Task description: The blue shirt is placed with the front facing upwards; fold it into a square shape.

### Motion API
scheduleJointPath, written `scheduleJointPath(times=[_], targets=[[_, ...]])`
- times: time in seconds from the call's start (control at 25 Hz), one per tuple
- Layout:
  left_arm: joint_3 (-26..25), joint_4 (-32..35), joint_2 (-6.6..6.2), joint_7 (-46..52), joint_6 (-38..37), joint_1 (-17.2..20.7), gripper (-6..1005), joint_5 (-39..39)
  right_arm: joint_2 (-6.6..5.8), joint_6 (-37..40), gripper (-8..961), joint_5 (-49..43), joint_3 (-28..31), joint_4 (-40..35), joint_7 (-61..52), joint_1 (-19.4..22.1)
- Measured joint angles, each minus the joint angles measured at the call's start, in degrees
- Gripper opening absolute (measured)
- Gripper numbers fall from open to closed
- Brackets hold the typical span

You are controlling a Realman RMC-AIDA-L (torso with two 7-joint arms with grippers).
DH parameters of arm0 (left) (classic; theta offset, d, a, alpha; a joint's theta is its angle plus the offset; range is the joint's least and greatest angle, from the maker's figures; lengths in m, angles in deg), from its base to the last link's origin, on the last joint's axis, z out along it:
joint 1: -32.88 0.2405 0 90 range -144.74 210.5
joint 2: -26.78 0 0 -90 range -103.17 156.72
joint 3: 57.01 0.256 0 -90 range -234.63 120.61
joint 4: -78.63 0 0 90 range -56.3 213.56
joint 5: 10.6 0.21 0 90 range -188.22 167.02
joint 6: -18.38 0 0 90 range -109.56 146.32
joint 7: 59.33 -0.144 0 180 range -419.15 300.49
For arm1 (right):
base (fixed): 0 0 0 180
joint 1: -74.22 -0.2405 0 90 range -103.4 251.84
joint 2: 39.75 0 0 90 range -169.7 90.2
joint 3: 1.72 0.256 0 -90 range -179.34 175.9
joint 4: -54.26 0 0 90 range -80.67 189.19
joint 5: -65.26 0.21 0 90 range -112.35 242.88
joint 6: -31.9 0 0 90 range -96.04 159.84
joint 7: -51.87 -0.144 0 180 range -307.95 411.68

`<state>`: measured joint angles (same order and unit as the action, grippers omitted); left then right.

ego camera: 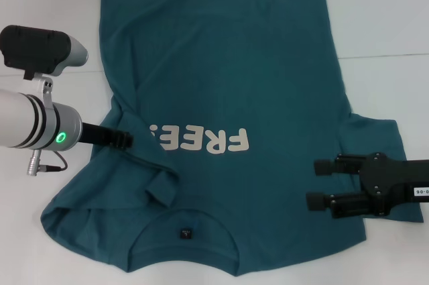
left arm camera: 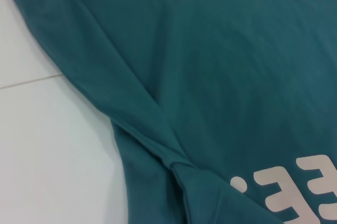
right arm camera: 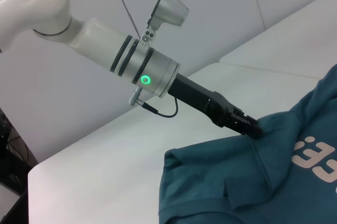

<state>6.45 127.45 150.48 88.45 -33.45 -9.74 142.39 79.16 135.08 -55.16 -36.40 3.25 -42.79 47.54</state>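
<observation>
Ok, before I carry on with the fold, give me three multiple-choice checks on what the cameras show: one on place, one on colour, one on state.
1. Where is the left gripper?
A. At the shirt's edge beside the lettering
B. At the hem, far from the robot
C. Off the table

2. What colour is the "FREE!" lettering?
A. Yellow
B. White
C. Black

3. How does the right gripper stand?
A. Shut on the collar
B. Shut on the hem
C. Open over the sleeve

Answers:
1. A: the left gripper meets the blue shirt at its bunched edge, next to the lettering.
2. B: the letters read white against the teal cloth.
3. C: the right gripper has its jaws apart over the sleeve, gripping nothing.
</observation>
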Motion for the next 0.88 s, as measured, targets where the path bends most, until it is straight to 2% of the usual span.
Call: scheduleJointPath(times=[0.08, 0.4, 0.64, 0.76, 0.88], targets=[[-0.2, 0.0, -0.08, 0.0, 0.1, 0.0, 369, 0.2, 0.00, 0.0, 898, 0.0, 0.0, 0.0, 0.0, 0.0], [-0.3, 0.1, -0.38, 0.0, -0.3, -0.1, 171, 1.7, 0.00, 0.0, 897, 0.0, 0.0, 0.0, -0.4, -0.2], [-0.5, 2.7, -0.24, 0.1, -0.6, 1.2, 33, 1.2, 0.06, 0.0, 895, 0.0, 0.0, -0.1, -0.5, -0.2], [-1.5, 4.6, 0.16, 0.4, -0.5, 2.2, 77, 0.5, 0.09, 0.0, 895, 0.1, 0.1, -0.1, -0.5, -0.1], [-2.8, 3.9, 0.18, 0.5, -0.5, 2.0, 120, -0.3, 0.15, 0.0, 894, 0.1, 0.1, -0.1, -0.5, 0.0]])
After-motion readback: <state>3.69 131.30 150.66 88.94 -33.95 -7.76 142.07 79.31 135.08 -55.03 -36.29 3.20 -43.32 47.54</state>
